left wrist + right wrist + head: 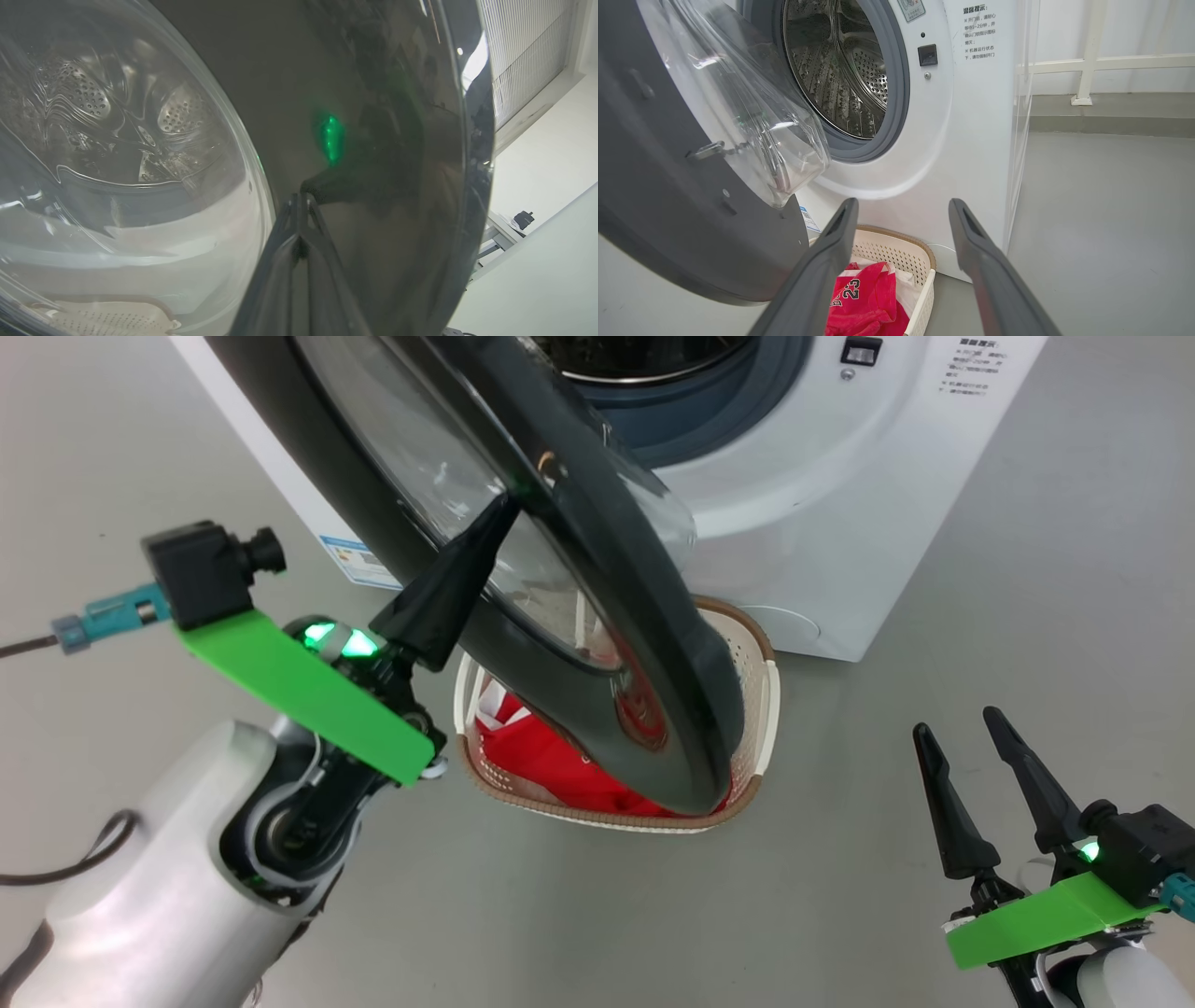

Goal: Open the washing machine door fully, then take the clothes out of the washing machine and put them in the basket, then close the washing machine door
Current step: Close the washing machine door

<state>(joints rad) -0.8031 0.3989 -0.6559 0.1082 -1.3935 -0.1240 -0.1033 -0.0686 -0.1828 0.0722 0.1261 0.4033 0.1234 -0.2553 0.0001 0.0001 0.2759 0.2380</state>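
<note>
Grey, smooth floor [579,915] with a dull sheen fills most of the head view. At the top of the frame the white washing machine [822,523] stands directly on it, a blue sticker [359,560] low on its front. In the right wrist view a pale wall [1120,28] runs behind the machine, with a white railing [1087,60] in front of it and a grey skirting band [1111,112] where wall meets floor at the upper right. The door [635,644] stands partly open, its glossy black rim running diagonally from the top centre down to the middle of the head view, and its clear glass bowl [775,116] bulges towards the machine. Behind it the steel drum [845,70] shows inside the grey-blue gasket [896,93]. The basket [756,663] sits on the floor just in front of the machine, partly under the door's lower edge, and holds the clothes [541,756], red fabric with a black 23 and some white cloth. The left hand [499,513] reaches up from the lower left with its 2 fingers pressed together, tips touching the door's outer face where black rim meets glass, gripping nothing. The right hand [959,721] hangs at the lower right above bare floor, well apart from the basket, fingers spread wide and empty.
</note>
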